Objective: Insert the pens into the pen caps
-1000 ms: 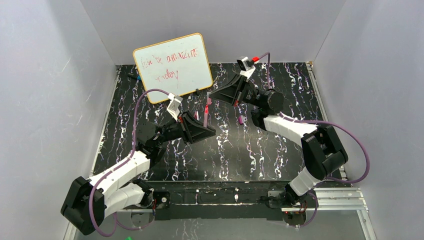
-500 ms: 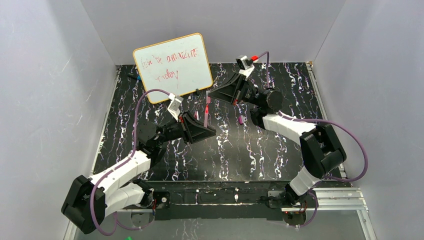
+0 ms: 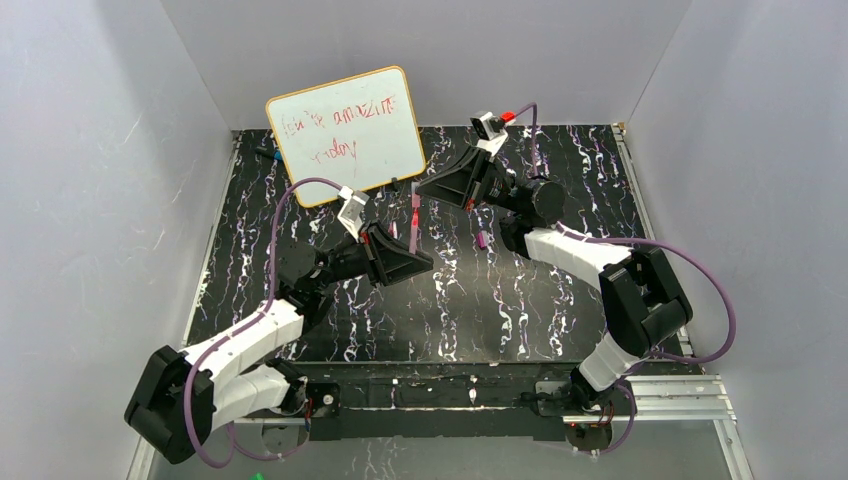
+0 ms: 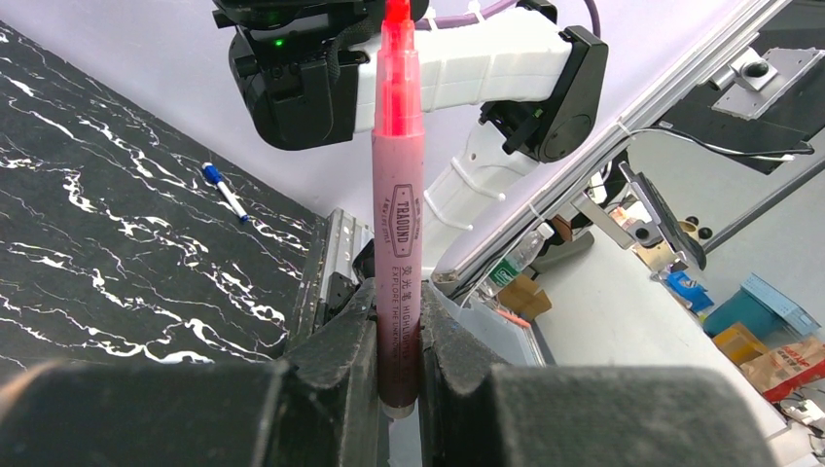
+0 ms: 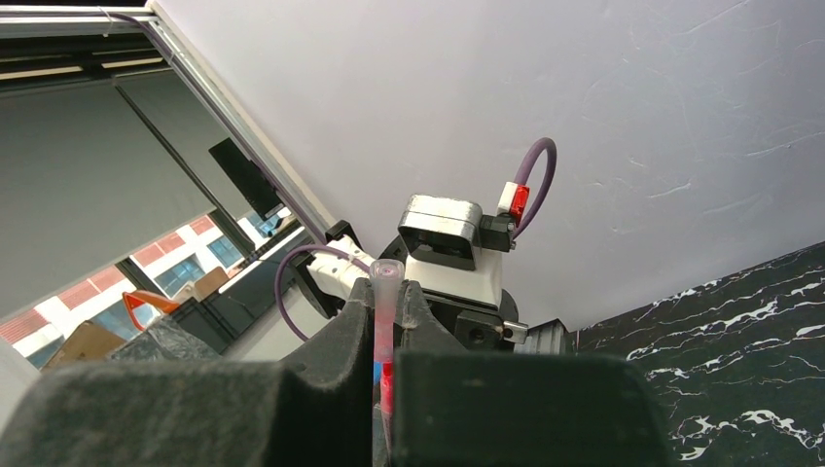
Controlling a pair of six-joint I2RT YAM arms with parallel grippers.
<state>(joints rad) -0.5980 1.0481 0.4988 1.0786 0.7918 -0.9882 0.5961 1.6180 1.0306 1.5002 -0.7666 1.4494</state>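
My left gripper (image 3: 418, 262) (image 4: 399, 326) is shut on the lower end of a pink-red pen (image 3: 413, 226) (image 4: 399, 195), which stands upright above the table. The pen's red tip (image 4: 396, 15) points up into my right gripper (image 3: 421, 190) (image 5: 386, 311). That gripper is shut on a pale pink translucent pen cap (image 5: 386, 287). The red tip (image 5: 386, 375) shows between the right jaws at the cap's lower end. I cannot tell how far in it sits. A small stubby magenta piece (image 3: 482, 240), cap-like, lies on the table under the right arm.
A small whiteboard (image 3: 347, 133) with red writing leans at the back left. A blue-tipped marker (image 3: 266, 155) (image 4: 226, 192) lies beside it on the black marbled table (image 3: 480, 310). Grey walls close in the left, back and right sides.
The left arm has shifted very slightly. Both grips and the pen's place under the cap look the same.
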